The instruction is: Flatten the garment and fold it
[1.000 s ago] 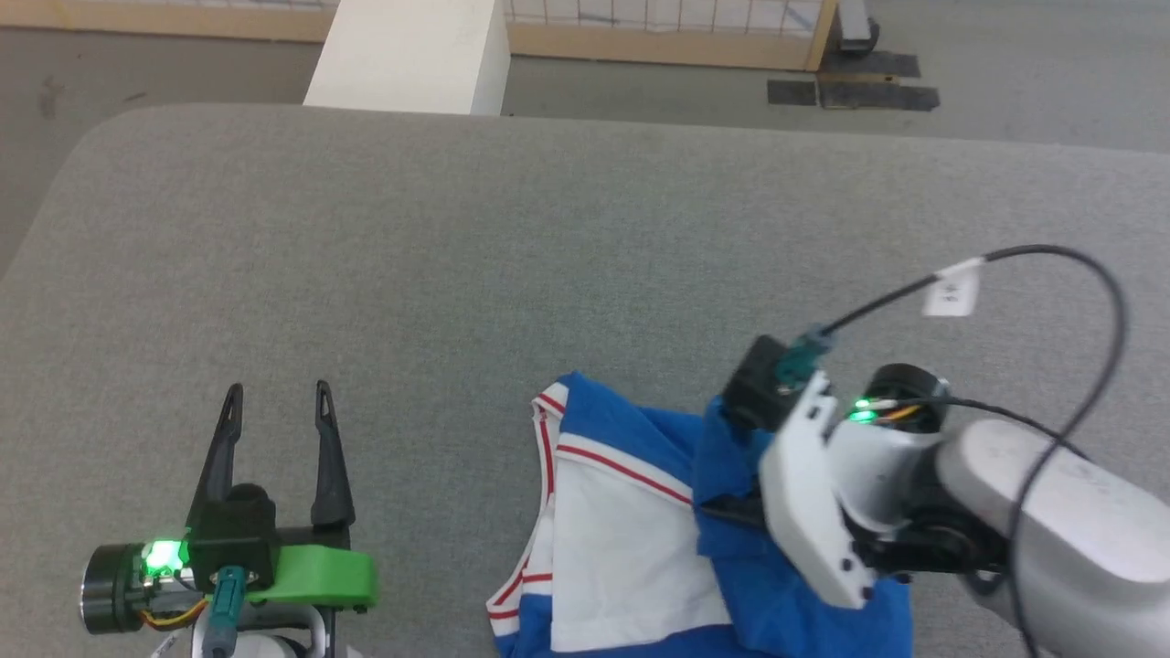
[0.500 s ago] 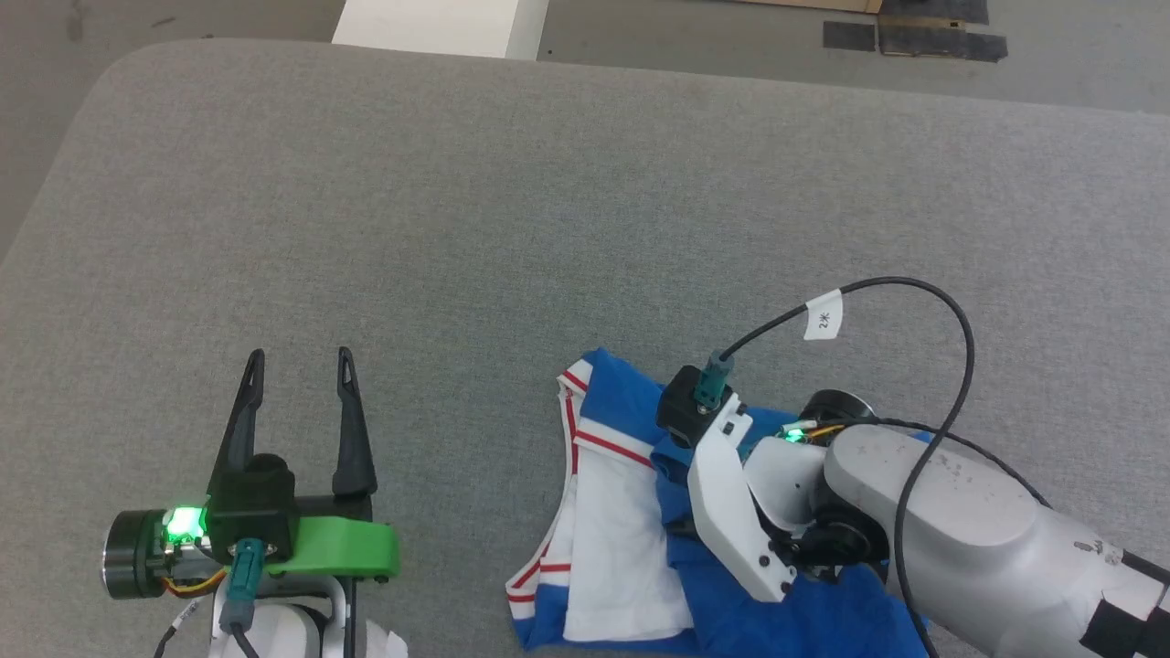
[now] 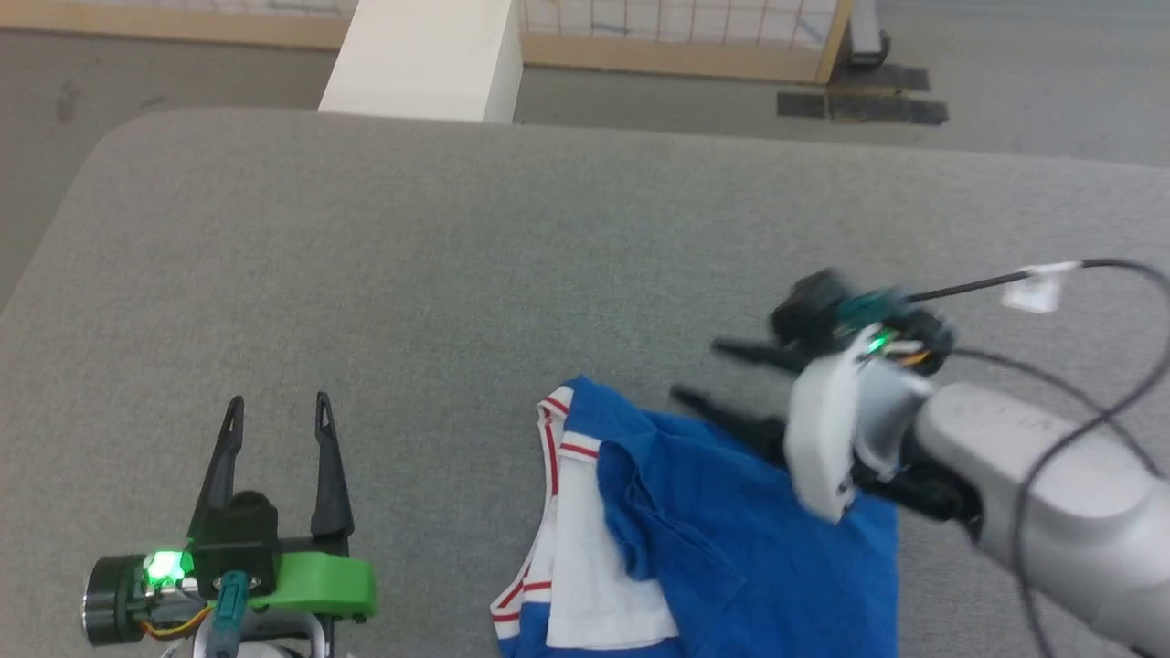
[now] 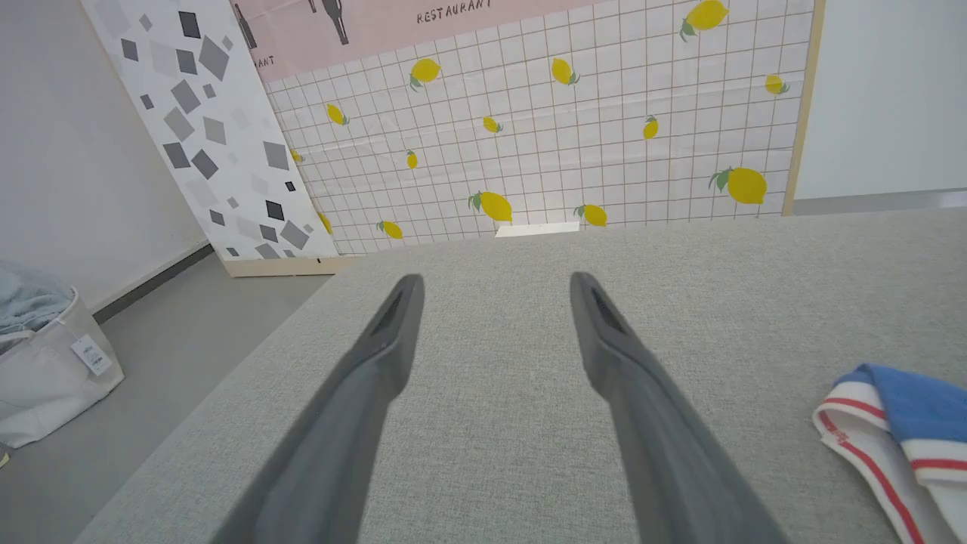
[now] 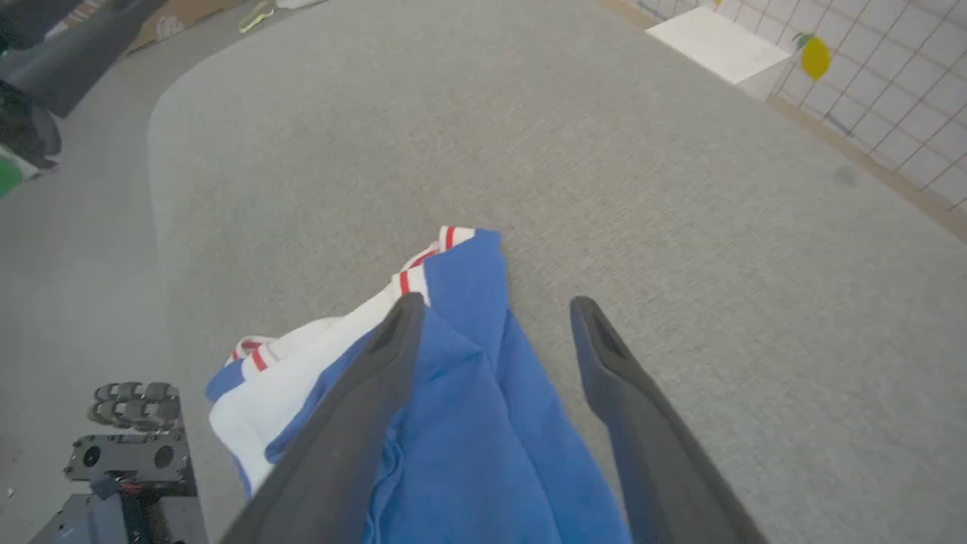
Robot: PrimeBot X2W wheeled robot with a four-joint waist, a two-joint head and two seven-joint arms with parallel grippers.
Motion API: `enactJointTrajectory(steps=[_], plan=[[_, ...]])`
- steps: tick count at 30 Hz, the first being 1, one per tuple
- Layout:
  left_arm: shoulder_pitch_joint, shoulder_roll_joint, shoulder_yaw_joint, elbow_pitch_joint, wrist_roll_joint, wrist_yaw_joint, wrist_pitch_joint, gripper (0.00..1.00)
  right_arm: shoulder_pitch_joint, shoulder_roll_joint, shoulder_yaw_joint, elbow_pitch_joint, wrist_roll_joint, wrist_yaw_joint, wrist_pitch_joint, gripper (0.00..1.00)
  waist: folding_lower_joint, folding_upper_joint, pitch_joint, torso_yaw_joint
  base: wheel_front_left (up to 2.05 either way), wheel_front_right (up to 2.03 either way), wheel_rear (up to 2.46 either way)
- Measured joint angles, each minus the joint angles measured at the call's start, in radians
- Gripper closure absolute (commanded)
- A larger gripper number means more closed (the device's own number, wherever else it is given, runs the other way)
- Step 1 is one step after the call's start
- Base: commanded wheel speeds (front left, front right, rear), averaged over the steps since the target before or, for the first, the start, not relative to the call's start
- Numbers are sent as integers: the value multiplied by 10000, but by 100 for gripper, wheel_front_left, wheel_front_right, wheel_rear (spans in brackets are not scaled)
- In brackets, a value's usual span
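The garment (image 3: pixel 722 539), royal blue with a white panel and red-striped white trim, lies crumpled at the table's near edge, right of centre. A blue layer covers most of the white. My right gripper (image 3: pixel 699 370) hovers open at its far right corner, fingers pointing left, nothing held. In the right wrist view the gripper (image 5: pixel 496 302) is open above the garment (image 5: pixel 468 393), whose blue fold lies under the left finger. My left gripper (image 3: pixel 277 402) stands open at the lower left, well clear of the cloth. In the left wrist view the gripper (image 4: pixel 492 279) is empty, with the garment's trimmed edge (image 4: pixel 899 412) at far right.
The grey fabric table (image 3: pixel 457 256) stretches wide beyond the garment, with a rounded far left corner. A white block (image 3: pixel 420 55) and a wood-framed lemon-print screen (image 4: pixel 566 128) stand behind it. A white bag (image 4: pixel 45 370) sits on the floor to the left.
My right gripper has let go of the blue cloth and pulled back a little above it, now open. The blue layer now covers more of the white panel. The head camera shifted.
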Motion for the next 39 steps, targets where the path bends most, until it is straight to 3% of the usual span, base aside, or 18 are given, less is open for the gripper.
enactJointTrajectory(steps=[6,10,14,20,29,39], plan=[[312,79,50,-61,0,-8,0,0,316,-483,-2086,583,-1103,-2,-2612,0,0,0,-468,-492,0,0,0],[536,82,61,-121,0,31,0,0,1121,-322,-4174,1239,-2293,-2,-3977,0,0,0,-735,-838,0,0,0],[702,82,38,-115,2,38,0,0,2369,418,-6629,1099,-3567,-2,-4265,0,-1,0,-988,-1128,0,0,0],[732,61,-50,-174,-4,31,-2,0,4852,1908,-10032,-757,-6105,-4,-4303,0,-1,0,-1276,-1363,0,0,0],[757,-13,-61,-472,-157,-290,0,0,7647,3776,-11693,-2784,-7996,-2,-4303,0,-1,0,-1435,-1292,0,0,0],[806,-201,173,-418,-196,-694,0,0,9154,4562,-12061,-3168,-8554,-2,-4303,0,-1,0,-1657,-1114,0,0,0]])
